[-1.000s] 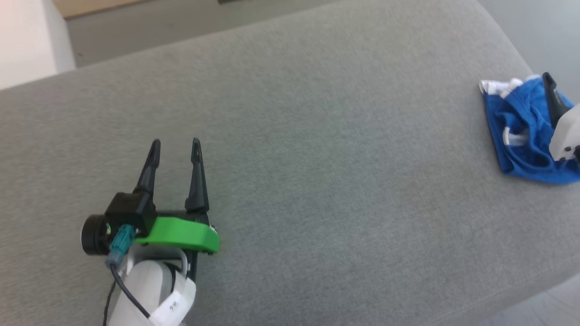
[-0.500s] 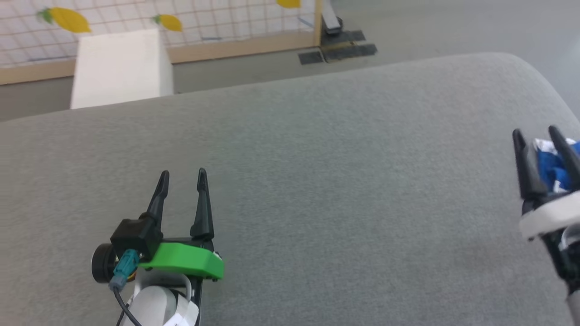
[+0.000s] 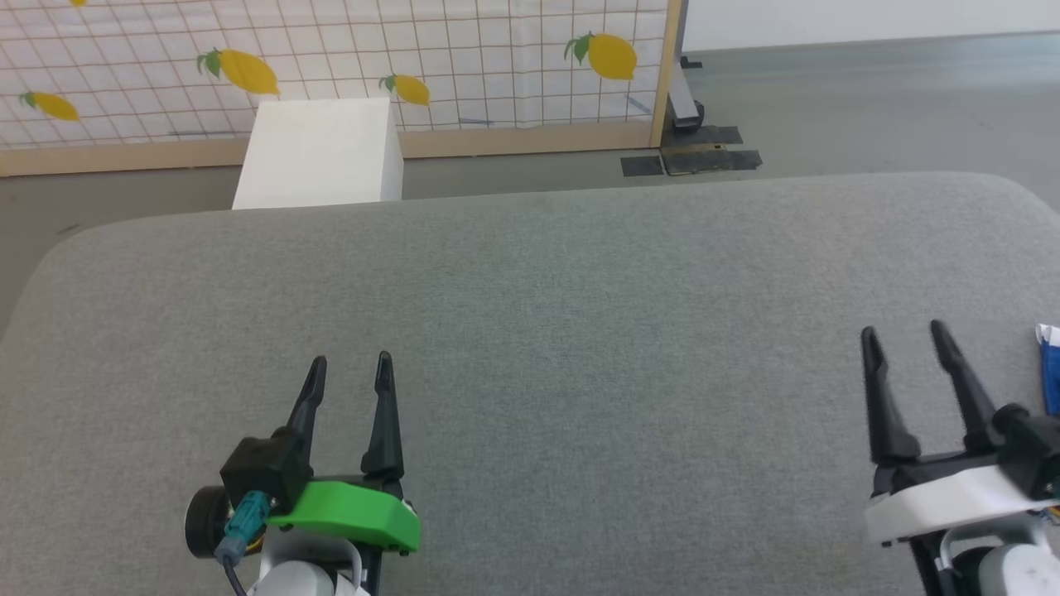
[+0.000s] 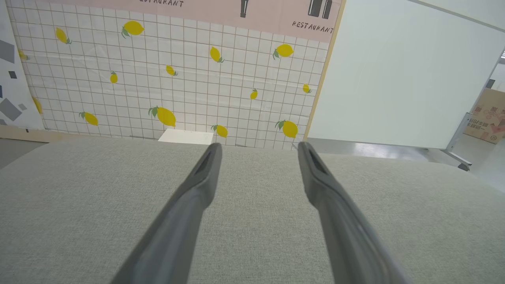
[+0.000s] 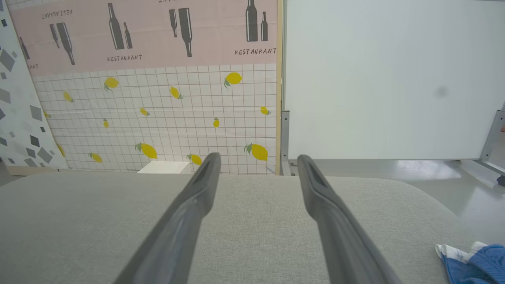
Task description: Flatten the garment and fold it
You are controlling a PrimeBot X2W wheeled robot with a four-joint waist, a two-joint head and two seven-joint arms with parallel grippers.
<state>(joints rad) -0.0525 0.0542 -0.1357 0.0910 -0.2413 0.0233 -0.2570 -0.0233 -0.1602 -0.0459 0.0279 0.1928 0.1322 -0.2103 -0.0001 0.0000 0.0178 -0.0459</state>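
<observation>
The garment, blue with a white edge, lies bunched on the grey cushioned surface and is cut off by the head view's right edge. In the right wrist view the garment sits at the lower right corner, to the right of the fingers. My right gripper hovers open just left of the cloth, apart from it, nothing between its fingers. My left gripper stands open over bare surface at the lower left, far from the cloth. Both wrist views show empty gaps: left gripper, right gripper.
A white box stands on the floor behind the surface's far edge. A lemon-patterned tiled panel and a wooden post rise beyond it. A white board stands to the right. The surface's right end curves off near the garment.
The head camera has tilted up and swung, so the far wall and box came into view and the garment slid toward the right edge. Both grippers stay open.
</observation>
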